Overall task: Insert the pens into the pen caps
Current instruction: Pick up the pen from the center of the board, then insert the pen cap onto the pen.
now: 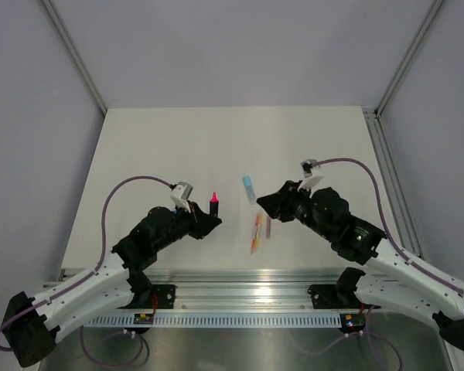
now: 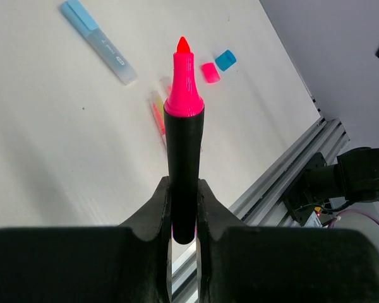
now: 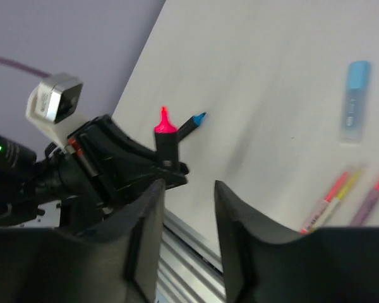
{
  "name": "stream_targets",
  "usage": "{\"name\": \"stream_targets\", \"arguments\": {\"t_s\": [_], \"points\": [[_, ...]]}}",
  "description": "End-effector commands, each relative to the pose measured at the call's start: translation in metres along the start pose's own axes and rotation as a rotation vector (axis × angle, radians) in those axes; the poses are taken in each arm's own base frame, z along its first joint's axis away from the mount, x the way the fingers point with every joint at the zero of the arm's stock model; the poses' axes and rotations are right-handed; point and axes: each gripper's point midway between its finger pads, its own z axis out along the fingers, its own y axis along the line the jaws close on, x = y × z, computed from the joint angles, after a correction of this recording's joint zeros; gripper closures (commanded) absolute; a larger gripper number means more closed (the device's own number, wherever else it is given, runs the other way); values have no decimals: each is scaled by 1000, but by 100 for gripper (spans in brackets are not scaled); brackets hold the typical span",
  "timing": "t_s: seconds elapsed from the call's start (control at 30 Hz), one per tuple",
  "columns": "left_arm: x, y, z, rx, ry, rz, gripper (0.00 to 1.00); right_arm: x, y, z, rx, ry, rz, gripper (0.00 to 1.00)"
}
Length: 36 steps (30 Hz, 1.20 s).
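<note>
Left wrist view showed the left gripper (image 2: 183, 211) clamped on an uncapped pink-tipped black marker (image 2: 184, 145), the right gripper (image 3: 188, 202) agape, a stubby pink plastic cap (image 2: 210, 72) loose.

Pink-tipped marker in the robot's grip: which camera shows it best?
The left wrist view: the pink-tipped marker fills the frame, its black barrel clamped in the left gripper. The top view shows it tiny; the right wrist view, small and blurred.

White table (image 1: 178, 147) — pale-blue pen (image 1: 250, 188); thin sticks (image 1: 256, 230); caps (image 2: 210, 72).
</note>
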Motion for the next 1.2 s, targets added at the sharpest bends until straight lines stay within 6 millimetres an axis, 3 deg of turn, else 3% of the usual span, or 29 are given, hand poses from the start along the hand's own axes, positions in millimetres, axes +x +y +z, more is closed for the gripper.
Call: {"name": "stream_targets", "arguments": {"t_s": [0.0, 0.17, 0.4, 0.67, 0.83, 1.17], "points": [[-34, -29, -4, 113, -117, 67, 100, 36, -93, -16, 257, 121, 77, 64], [-33, -37, -6, 161, -115, 81, 100, 44, -160, -24, 516, 165, 113, 67], [-17, -46, -7, 258, -85, 92, 100, 42, -215, -26, 757, 246, 96, 63], [-3, -56, -7, 357, -42, 120, 100, 50, -238, -3, 842, 324, 96, 52], [3, -61, -10, 393, -24, 122, 100, 38, -249, 9, 881, 326, 81, 52], [8, -63, -9, 417, -5, 115, 100, 40, -283, 14, 953, 393, 103, 52]]}}
